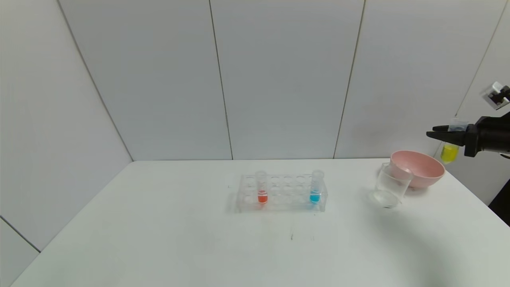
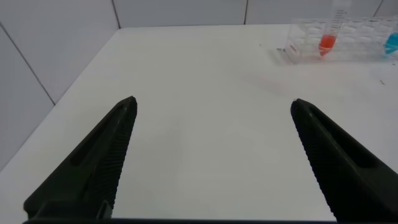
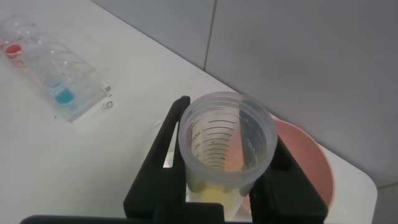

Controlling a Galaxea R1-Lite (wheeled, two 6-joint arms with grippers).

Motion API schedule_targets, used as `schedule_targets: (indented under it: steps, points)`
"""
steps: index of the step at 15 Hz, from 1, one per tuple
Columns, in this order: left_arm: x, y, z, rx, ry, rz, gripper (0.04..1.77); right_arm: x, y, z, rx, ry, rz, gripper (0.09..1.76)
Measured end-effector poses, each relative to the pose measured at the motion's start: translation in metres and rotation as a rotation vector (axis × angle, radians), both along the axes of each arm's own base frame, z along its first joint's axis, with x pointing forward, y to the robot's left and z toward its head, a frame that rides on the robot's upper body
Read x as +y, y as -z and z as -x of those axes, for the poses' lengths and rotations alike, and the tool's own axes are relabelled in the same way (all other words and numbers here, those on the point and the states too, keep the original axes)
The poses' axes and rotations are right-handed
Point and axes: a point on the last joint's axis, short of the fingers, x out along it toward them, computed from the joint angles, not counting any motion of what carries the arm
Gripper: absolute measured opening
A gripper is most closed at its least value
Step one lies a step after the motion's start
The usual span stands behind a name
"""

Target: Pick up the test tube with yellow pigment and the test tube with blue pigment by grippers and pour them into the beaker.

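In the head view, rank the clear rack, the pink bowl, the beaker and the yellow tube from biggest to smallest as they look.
1. clear rack
2. pink bowl
3. beaker
4. yellow tube, partly hidden by the right gripper, so its full size is unsure.

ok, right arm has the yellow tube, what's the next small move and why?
Probably carry it left and down over the beaker. The right gripper holds the yellow tube upright, high beyond the pink bowl, not yet above the beaker's mouth, so tipping now would miss.

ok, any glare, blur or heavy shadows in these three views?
Head view: even light, no glare; a soft broad shadow on the table below the right gripper. Left wrist view: the left gripper fingers are sharp at close range, table sharp. Right wrist view: the yellow test tube mouth is sharp, the rack softer.
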Motion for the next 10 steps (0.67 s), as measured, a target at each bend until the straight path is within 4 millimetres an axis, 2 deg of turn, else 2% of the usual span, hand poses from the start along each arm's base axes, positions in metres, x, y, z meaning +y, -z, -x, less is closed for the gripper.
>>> schedule_targets:
  steps: [4,10]
  points:
    - [0.000,0.000,0.000,0.000,0.000,0.000,1.76,0.006,0.005,-0.019,0.048,0.078,0.093,0.61]
    - [0.000,0.000,0.000,0.000,0.000,0.000,1.76,0.028,-0.002,-0.030,0.056,0.099,0.277,0.61]
